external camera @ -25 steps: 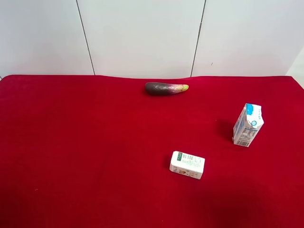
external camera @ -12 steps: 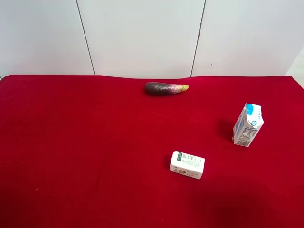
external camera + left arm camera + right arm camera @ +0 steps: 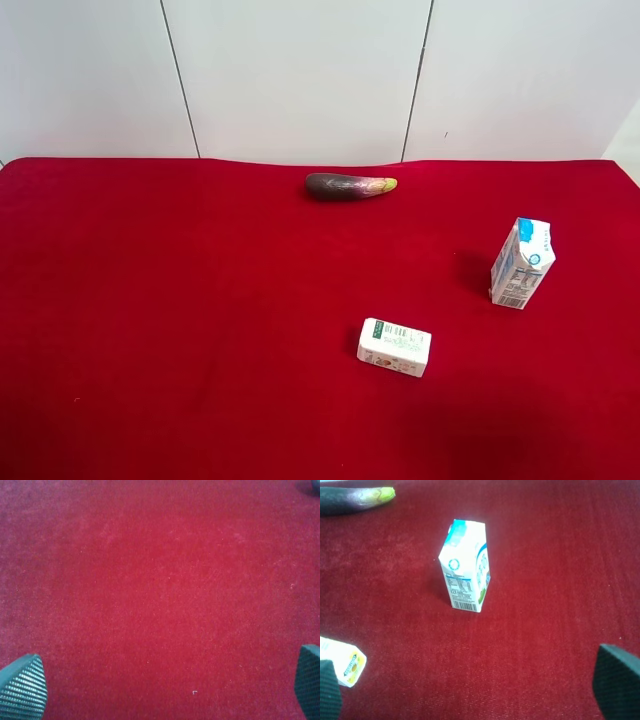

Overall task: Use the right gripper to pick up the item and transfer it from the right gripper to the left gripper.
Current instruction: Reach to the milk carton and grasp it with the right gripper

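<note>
Print on the item (image 3: 465, 565) and the small box (image 3: 395, 346) is too small to read.

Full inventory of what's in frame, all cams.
drink carton: 1, white with blue print, upright on the cloth, exterior view's right
small box: 1, white-green, lying on the cloth nearer the camera
eggplant: 1, purple, lying by the cloth's far edge
cloth: 1, red, covers the table
wall panels: white, behind
right gripper: 1, black, jaws open, facing the carton
left gripper: 1, dark, jaws open above cloth
</note>
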Controlling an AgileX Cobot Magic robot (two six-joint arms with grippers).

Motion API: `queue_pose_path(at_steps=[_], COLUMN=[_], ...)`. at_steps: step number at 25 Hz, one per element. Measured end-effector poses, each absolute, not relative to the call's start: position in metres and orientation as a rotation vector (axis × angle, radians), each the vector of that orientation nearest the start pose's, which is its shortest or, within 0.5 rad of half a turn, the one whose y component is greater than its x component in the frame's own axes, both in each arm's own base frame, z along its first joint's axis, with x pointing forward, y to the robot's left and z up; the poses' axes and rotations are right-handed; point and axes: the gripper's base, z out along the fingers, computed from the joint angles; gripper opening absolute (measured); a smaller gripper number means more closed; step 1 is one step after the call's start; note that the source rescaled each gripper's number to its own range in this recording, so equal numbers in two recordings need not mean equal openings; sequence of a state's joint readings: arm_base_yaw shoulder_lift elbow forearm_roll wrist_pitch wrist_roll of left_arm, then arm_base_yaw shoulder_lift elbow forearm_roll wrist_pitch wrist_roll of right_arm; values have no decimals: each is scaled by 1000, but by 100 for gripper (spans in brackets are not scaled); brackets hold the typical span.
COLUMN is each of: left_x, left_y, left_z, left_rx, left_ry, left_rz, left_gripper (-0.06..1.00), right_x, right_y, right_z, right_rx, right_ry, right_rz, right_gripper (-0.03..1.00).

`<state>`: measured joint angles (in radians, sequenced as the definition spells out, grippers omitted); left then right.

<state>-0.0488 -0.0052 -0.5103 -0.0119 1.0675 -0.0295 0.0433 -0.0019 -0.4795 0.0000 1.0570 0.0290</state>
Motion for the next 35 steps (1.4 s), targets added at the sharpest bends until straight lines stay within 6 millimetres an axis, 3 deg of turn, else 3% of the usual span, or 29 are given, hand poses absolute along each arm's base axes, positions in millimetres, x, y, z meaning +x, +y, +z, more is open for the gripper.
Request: queue_pose_path(at_steps=[23, 28, 35], left_x=[-7, -7, -7], left_y=[-1, -1, -1], left_z=[280, 280, 280], left_rx=[20, 20, 20], left_ry=[2035, 2035, 2035], left_rz=[-63, -63, -63], left_gripper=[100, 100, 100], right_x=[-3, 4, 67], right_y=[0, 0, 3], right_z=[273, 303, 352], right_rx=[-15, -13, 69], right_ry=[2057, 2113, 2330], right_rz=[45, 45, 73], right_gripper=[100, 100, 100])
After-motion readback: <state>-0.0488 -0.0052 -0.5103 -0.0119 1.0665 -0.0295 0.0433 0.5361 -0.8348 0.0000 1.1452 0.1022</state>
